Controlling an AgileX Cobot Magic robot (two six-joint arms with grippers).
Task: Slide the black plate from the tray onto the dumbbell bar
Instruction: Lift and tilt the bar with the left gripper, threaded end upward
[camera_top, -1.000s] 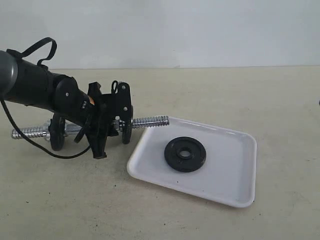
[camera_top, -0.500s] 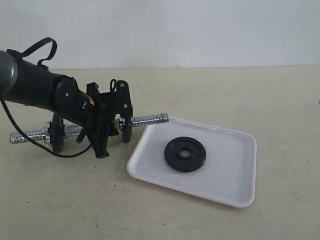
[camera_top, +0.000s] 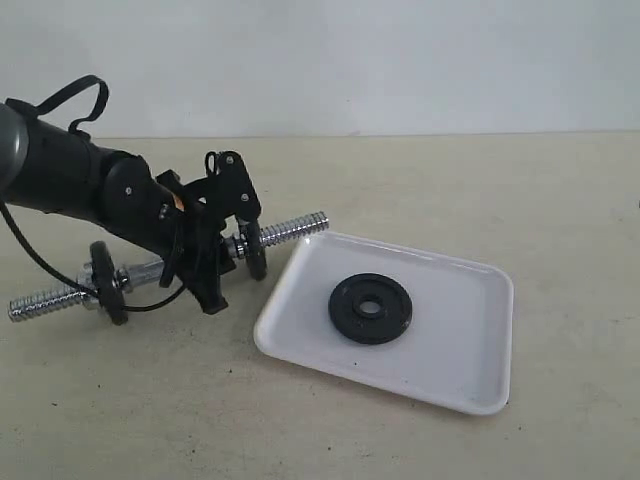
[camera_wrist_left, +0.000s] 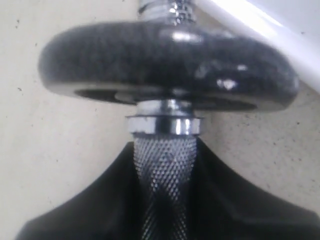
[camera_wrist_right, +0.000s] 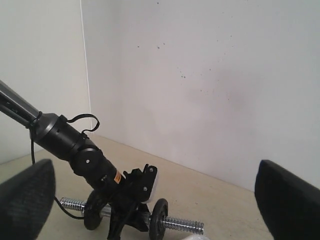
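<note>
1. Firstly, at the far left the dumbbell bar (camera_top: 290, 228) lies tilted, its left threaded end low near the table and its right threaded end raised toward the tray's corner
2. Two black discs already sit on it: the left disc (camera_top: 105, 283) and the right disc (camera_top: 255, 252)
3. Between them the left gripper (camera_top: 205, 268) has its fingers closed on the knurled middle of the bar, as the left wrist view shows up close
4. Further right, the tray (camera_top: 450, 330) rests on the table, just beside the bar's free end
5. The black plate (camera_top: 370, 308) lies flat near the tray's middle, untouched, so the task looks barely begun
6. The right gripper (camera_wrist_right: 157, 200) is out of the exterior view; its own camera shows both fingers (camera_wrist_right: 27, 200) spread wide, holding nothing
7. Risks, as I judge them:
   - the thin plate lies flush on glossy plastic, so fingers may skid off it or shove the whole tray
   - a one-point grip lets the loaded bar swivel, spoiling hole alignment
   - the threads may snag the plate's bore
   - the raised end could knock the tray's rim
</note>
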